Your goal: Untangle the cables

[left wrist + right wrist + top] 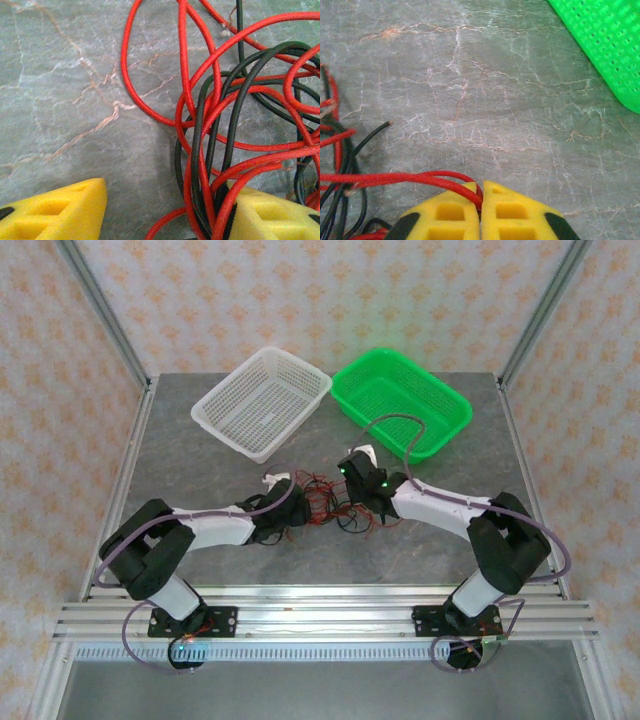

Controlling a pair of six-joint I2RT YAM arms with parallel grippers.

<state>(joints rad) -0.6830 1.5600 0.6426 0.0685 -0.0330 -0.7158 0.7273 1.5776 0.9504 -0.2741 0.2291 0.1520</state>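
The cables, thin red and black wires, lie in a loose tangle on the grey table between my two arms. In the left wrist view the cables loop over one another. My left gripper is open, and a bunch of red and black strands runs down between its jaws, against the right yellow finger. My right gripper is shut on a red cable that leads off to the left toward the tangle. From above, the left gripper and the right gripper flank the tangle.
A white basket and a green basket stand side by side at the back of the table. The green basket lies ahead and to the right of my right gripper. Marbled grey tabletop stretches between them.
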